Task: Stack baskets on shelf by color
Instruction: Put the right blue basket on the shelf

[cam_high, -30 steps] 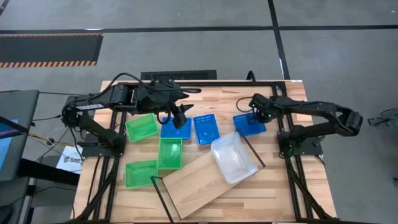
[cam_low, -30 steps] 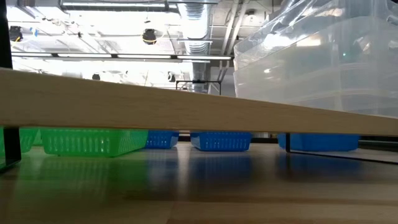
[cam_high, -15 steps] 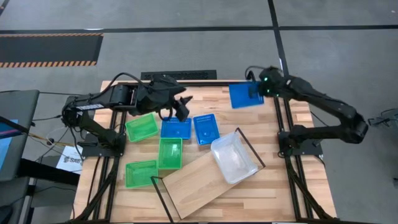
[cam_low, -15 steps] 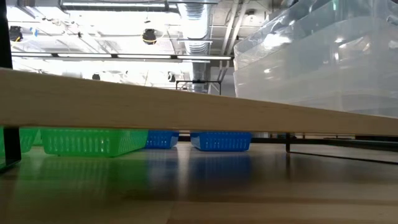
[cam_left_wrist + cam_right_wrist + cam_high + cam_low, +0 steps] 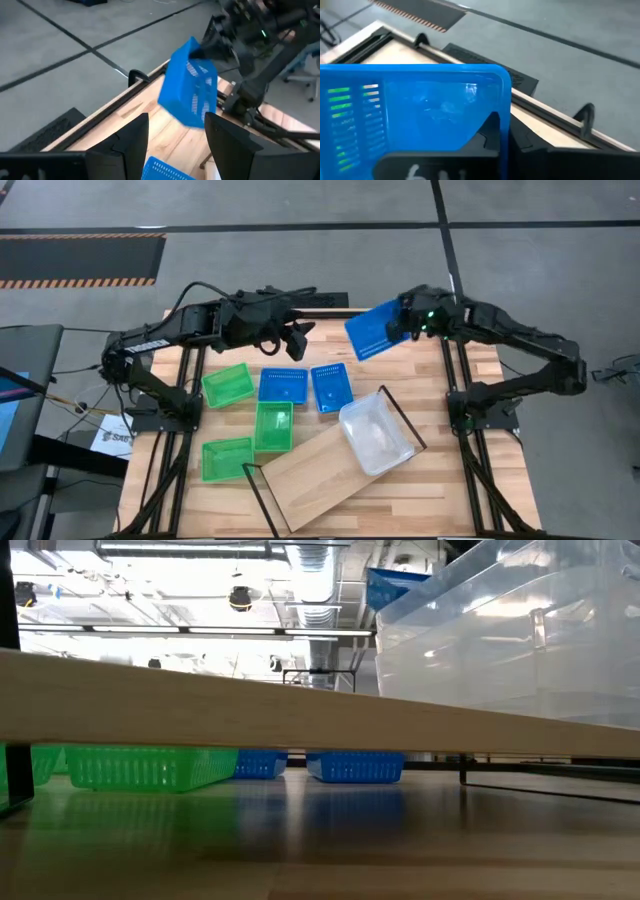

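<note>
While the right fingers [image 5: 400,328] gripped a blue basket [image 5: 372,332] aloft, the left fingers [image 5: 175,145] hung wide, the shelf [image 5: 200,705] hiding no baskets from above.

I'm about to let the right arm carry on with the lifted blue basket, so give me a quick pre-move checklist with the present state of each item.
1. Right gripper shut on the blue basket: ok, held tilted above the table's far edge.
2. Left gripper empty and apart from the basket: ok, open.
3. Two other blue baskets side by side on the table: ok.
4. Shelf has bare plank: ok; clear baskets fill one end.
5. Shelf squared to the table: not ok, it lies diagonally.
</note>
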### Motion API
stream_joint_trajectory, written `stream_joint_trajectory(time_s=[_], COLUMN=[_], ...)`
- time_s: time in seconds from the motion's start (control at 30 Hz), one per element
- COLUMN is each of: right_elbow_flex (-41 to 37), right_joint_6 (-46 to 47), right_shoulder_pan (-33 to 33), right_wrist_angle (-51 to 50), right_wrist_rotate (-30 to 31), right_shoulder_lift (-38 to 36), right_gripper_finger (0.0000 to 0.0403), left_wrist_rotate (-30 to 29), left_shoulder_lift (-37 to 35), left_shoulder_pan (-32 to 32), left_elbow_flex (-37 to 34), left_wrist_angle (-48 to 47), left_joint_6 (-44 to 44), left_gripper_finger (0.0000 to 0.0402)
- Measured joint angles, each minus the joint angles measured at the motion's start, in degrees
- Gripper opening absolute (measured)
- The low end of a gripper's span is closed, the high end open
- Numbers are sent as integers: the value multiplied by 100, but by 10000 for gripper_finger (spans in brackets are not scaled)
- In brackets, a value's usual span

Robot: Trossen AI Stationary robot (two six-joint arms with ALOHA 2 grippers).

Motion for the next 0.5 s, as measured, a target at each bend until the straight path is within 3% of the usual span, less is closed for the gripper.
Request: stream_joint_trajectory(time_s=[0.2, 0.5], right_elbow_flex=[201, 774], right_joint_6=[-222, -424], right_shoulder_pan=[766, 1154], right_wrist_angle=[234, 81], right_wrist_rotate=[509, 542], right_shoulder_lift=[512, 1286], right_gripper_finger=[8, 13], left_wrist_rotate=[23, 472], left_shoulder_lift=[250, 718], left_shoulder_pan=[11, 9], left_elbow_flex=[10, -15], left_wrist_angle=[34, -299], left_joint_6=[-116, 82], left_gripper_finger=[181, 181])
